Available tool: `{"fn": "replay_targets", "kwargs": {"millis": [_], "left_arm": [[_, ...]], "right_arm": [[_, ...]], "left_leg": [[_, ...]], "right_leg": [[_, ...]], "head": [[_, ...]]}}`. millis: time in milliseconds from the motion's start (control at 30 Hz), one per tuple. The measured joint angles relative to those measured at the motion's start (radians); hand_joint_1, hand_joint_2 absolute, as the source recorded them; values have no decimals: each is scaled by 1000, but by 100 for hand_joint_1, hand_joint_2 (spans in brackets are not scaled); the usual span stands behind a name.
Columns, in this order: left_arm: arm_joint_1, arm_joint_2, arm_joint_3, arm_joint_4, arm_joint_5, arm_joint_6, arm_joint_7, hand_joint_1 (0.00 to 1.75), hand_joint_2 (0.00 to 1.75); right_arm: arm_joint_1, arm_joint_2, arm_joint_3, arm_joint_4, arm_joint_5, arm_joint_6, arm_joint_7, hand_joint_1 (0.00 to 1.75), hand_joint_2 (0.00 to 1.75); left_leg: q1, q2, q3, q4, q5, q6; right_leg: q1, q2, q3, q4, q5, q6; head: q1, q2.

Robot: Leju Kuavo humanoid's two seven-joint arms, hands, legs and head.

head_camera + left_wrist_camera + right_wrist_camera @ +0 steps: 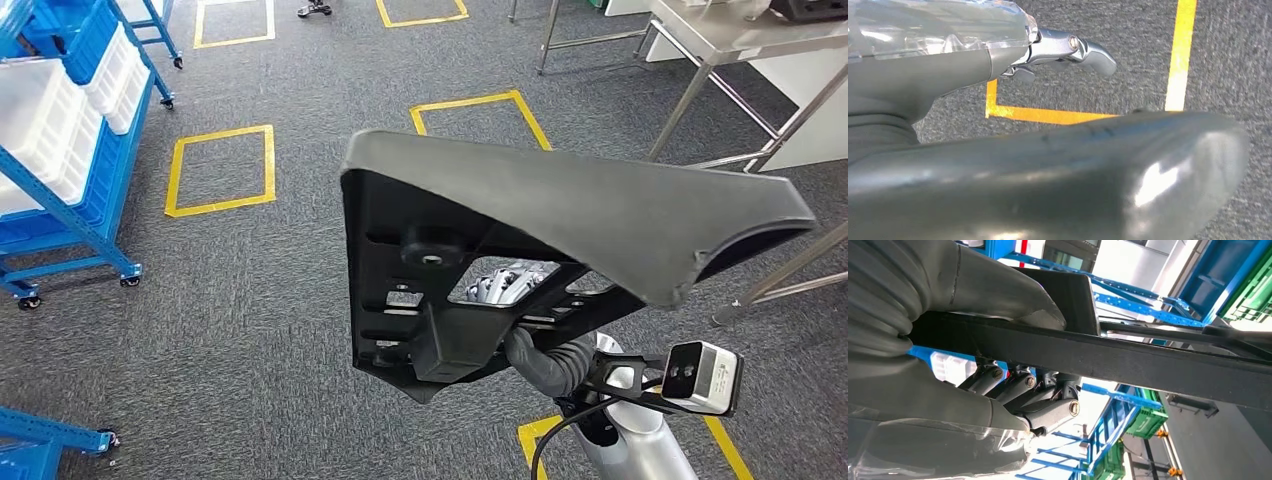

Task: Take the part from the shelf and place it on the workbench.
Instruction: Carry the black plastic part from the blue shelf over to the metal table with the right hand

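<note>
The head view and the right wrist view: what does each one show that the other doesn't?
The head view alone takes in the grey carpet with yellow floor squares, the blue shelf of white bins and a steel workbench. The right wrist view alone gives a close look at the fingers wrapped under a flat bar, plus green crates. Both show the right hand gripping the black part.

Part seen as black plastic — matt, faintly grained on curved face, ribbed underneath. Right hand covered in grey rubbery ribbed sleeve; dark metallic fingers glossy. Left hand shown in polished silver metal. Floor laid with grey carpet — rough, taped yellow. Workbench made of brushed steel.
</note>
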Motion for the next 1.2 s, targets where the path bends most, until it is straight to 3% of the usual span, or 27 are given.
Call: {"fn": "replay_targets", "kwargs": {"millis": [33,100,167,200,233,267,300,367,433,500,567,600,667,733,767,800,833,900,967,1033,1100,1167,1200], "left_arm": [[-2,-1,0,0,6,0,-3,0,0],[-5,-6,2,0,25,2,-12,0,0],[-4,-11,6,0,40,8,-15,0,0],[-2,-14,9,0,43,13,-13,0,0],[0,-16,10,0,45,18,-10,0,0],[1,-17,10,0,45,22,-7,0,0],[2,-18,11,0,44,26,-5,0,0],[2,-17,12,0,47,35,-4,0,0],[1,-13,17,-1,54,46,3,0,0],[0,-8,23,-2,63,56,14,0,0],[-3,-5,27,-2,68,69,27,0,0],[-3,-5,29,-2,69,76,34,0,0],[2,-4,33,-2,69,88,44,0,0],[8,-5,36,-2,68,92,45,0,0],[9,-5,37,-2,68,90,42,0,0],[10,-5,37,-2,67,85,36,0,0],[10,-5,37,-2,66,79,29,0,0],[10,-3,37,-2,64,61,11,0,0],[9,3,37,-3,65,45,-5,0,0],[4,9,37,-3,66,32,-16,0,0],[0,17,37,-3,64,22,-27,0,0],[1,25,37,-3,61,14,-38,0,0],[3,29,37,-3,59,12,-42,0,0]], "right_arm": [[-2,0,0,0,-1,7,0,166,175],[-12,0,0,2,-6,22,3,166,175],[-21,0,0,6,-12,30,7,166,175],[-24,0,0,10,-13,31,11,166,175],[-25,0,0,13,-14,31,15,166,175],[-26,0,0,17,-14,30,19,166,175],[-29,0,0,21,-14,30,22,166,175],[-40,0,0,28,-16,30,25,166,175],[-53,1,0,36,-27,30,36,166,175],[-65,1,0,43,-43,25,55,166,175],[-75,1,2,48,-58,17,72,166,175],[-81,1,3,51,-64,12,78,166,175],[-88,1,5,57,-70,2,86,166,175],[-85,0,7,64,-69,-8,87,166,175],[-81,0,8,67,-67,-13,83,166,175],[-76,-1,8,69,-63,-18,74,166,175],[-72,-1,8,70,-60,-22,64,166,175],[-65,-3,9,72,-50,-30,40,166,175],[-54,-4,9,74,-41,-37,22,166,175],[-43,-5,9,77,-36,-40,13,166,175],[-37,-4,9,78,-33,-40,5,166,175],[-31,-3,9,80,-31,-39,-5,166,175],[-26,-3,9,81,-31,-38,-9,166,175]], "left_leg": [[2,-6,-1,6,-6,-6],[7,-49,-27,69,-46,-15],[8,-89,-93,207,-111,-19],[8,-95,-127,271,-133,-19],[8,-96,-148,304,-135,-19],[8,-98,-150,297,-116,-17],[8,-103,-132,249,-79,-13],[9,-136,-70,102,-5,-4],[6,-163,-33,18,20,4],[4,-154,-27,6,20,12],[6,-134,-21,-6,28,24],[8,-123,-19,-13,31,29],[6,-101,-17,-16,32,35],[6,-77,-18,-16,30,35],[6,-66,-18,-15,28,33],[7,-55,-17,-13,26,31],[8,-46,-15,-11,23,27],[4,-30,-13,-4,15,17],[1,-15,-10,0,8,4],[5,-4,-6,2,2,-9],[10,-35,-20,44,-30,-19],[13,-82,-76,167,-95,-24],[13,-92,-114,241,-125,-24]], "right_leg": [[-1,9,1,-3,2,-6],[-6,25,5,-9,7,-17],[-5,42,5,-10,8,-23],[-4,53,5,-9,7,-24],[-2,65,6,-8,7,-24],[-1,76,7,-7,7,-24],[0,89,9,-6,7,-24],[2,111,9,-1,5,-21],[-1,131,4,2,4,-13],[-5,149,-1,1,8,-1],[-3,122,-10,18,-6,9],[-2,95,-25,50,-27,14],[-7,47,-82,170,-92,22],[-16,36,-132,269,-123,31],[-19,33,-132,268,-111,35],[-23,27,-111,228,-83,38],[-25,16,-77,163,-50,39],[-19,-15,-14,41,-10,34],[-11,-21,2,4,-8,23],[-12,2,2,2,-6,11],[-15,20,6,-3,-2,-2],[-15,37,8,-5,-1,-10],[-14,47,8,-4,-2,-12]], "head": [[0,0],[-1,0],[-3,0],[-3,0],[-3,0],[-3,0],[-3,0],[-3,0],[-3,0],[-3,0],[-1,0],[0,0],[3,0],[3,0],[3,0],[3,0],[3,0],[3,0],[1,0],[1,0],[0,0],[-2,0],[-2,0]]}}
